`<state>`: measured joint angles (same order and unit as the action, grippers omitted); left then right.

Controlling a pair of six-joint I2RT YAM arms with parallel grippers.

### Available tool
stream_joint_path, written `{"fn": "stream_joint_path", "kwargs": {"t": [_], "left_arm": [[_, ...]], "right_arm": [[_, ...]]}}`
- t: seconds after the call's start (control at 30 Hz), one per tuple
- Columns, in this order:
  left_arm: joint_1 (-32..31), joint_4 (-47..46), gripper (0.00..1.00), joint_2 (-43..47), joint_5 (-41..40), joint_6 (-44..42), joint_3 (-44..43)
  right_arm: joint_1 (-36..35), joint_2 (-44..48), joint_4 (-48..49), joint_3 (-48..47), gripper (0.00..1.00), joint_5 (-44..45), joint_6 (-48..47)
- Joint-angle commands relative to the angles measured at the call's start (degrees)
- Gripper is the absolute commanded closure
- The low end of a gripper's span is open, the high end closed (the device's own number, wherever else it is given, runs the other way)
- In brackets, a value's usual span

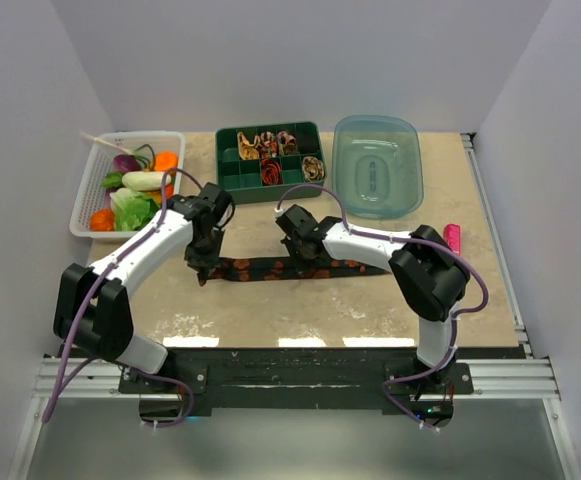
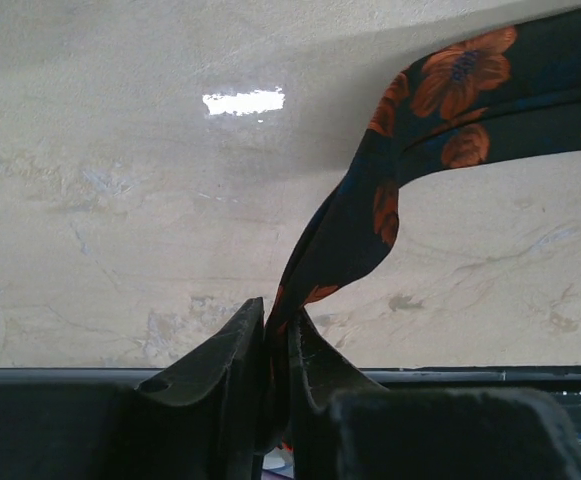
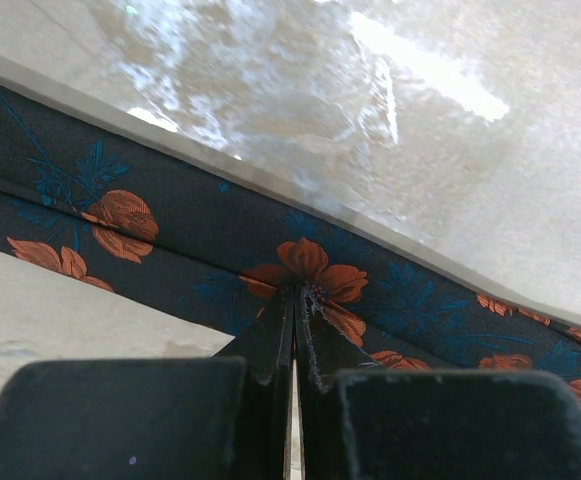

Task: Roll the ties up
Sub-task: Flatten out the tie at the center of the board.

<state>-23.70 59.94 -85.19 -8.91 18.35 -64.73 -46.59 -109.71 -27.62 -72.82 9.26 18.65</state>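
Note:
A long black tie with orange-red flowers [image 1: 300, 268] lies flat across the middle of the table. My left gripper [image 1: 205, 262] is at its left end. In the left wrist view the gripper [image 2: 275, 312] is shut on that end, and the tie [image 2: 440, 110] rises out from between the fingers and bends away to the right. My right gripper [image 1: 306, 252] is over the tie's middle. In the right wrist view it [image 3: 296, 292] is shut with its tips on the tie [image 3: 170, 230]; no fabric shows between the fingers. Small rolled ties [image 1: 270, 170] sit in a green tray.
The green compartment tray [image 1: 232, 172] stands at the back centre. A clear blue tub [image 1: 378, 165] is to its right. A white basket [image 1: 88, 190] of toy vegetables is at the back left. A small pink bar [image 1: 454, 240] lies at the right.

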Motion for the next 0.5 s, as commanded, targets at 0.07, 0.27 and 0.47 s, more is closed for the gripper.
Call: {"fn": "stream_joint_path", "kwargs": {"t": [0.07,0.27,0.47], "left_arm": [[0.5,-0.3,0.76,-2.7,2.4,-1.7,-1.5],[0.9,-0.3,0.72,-3.2,0.5,-1.1,-0.4],[1.0,0.3,0.52,-4.5,-0.8,-0.8,0.0]], "right_arm": [[1.0,1.7,-7.4,2.8,1.00,0.5,-3.4],[0.9,2.1,-8.1,-0.8,1.00,-2.0,-5.9],[0.8,4.7,-9.6,-3.6,0.98,-4.8,-8.7]]}}
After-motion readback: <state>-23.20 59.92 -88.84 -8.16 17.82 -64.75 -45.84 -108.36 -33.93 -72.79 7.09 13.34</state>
